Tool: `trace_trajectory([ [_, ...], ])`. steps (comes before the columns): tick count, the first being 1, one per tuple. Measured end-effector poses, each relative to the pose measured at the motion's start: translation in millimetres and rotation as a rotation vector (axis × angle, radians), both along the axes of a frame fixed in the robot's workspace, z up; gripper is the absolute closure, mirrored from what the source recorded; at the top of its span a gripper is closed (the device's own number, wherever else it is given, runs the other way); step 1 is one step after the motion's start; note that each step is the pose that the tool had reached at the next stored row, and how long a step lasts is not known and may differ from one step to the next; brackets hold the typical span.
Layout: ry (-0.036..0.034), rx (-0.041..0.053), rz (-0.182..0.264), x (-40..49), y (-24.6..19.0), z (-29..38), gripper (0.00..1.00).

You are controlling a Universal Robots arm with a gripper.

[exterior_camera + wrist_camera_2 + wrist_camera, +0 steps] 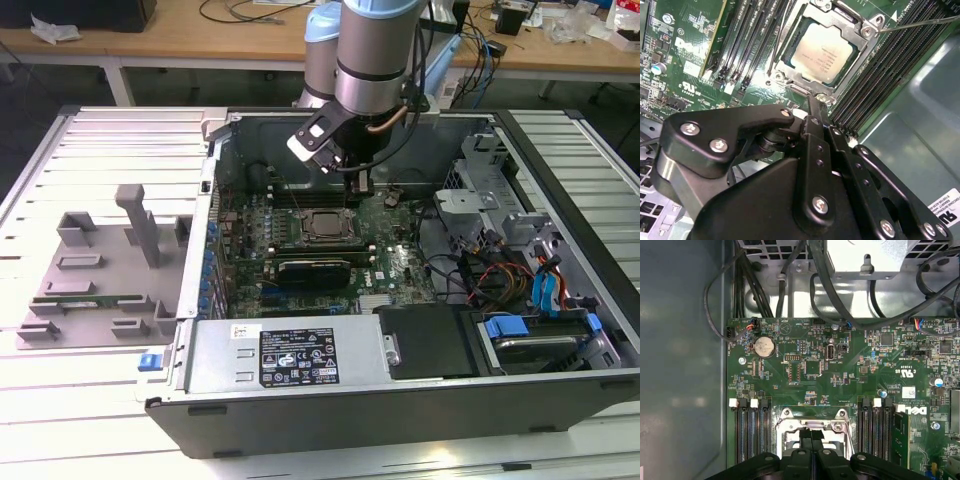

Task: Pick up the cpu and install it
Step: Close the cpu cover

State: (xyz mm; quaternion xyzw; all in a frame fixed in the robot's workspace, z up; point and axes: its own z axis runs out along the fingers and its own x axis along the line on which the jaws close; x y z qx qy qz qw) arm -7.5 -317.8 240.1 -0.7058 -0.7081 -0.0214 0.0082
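Observation:
The cpu (325, 225) lies flat in the socket frame (862, 30) on the green motherboard (395, 255), inside the open computer case. Its pale silvery top (826, 50) is bare and nothing covers it. My gripper (358, 190) hangs just above the socket's edge, on the exterior view's right of the chip. Its black fingers (811, 432) are pressed together with nothing between them. In the second wrist view the gripper's tip (812, 102) sits over the socket's latch end, apart from the cpu.
Memory slots (747, 40) flank the socket on both sides. A long black card (313, 270) lies in front of the socket, with the power supply (290, 355) nearer still. Cables (480, 270) and drive bays (540, 340) fill the exterior view's right. A grey fixture plate (100, 270) sits on the left.

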Motion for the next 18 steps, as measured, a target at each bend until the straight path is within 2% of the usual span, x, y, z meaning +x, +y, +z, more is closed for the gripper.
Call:
trace_trajectory([
  [2, -0.0001, 0.0001, 0.000, -0.2, 0.0, -0.2, 0.89],
  [5, -0.0010, 0.0002, 0.000, -12.8, -0.4, -2.2, 0.89],
  [13, -0.0010, 0.0000, 0.000, -31.3, -7.5, -5.9, 0.89],
  [18, -0.0011, -0.0007, 0.006, -33.0, -8.6, -7.0, 0.89],
])
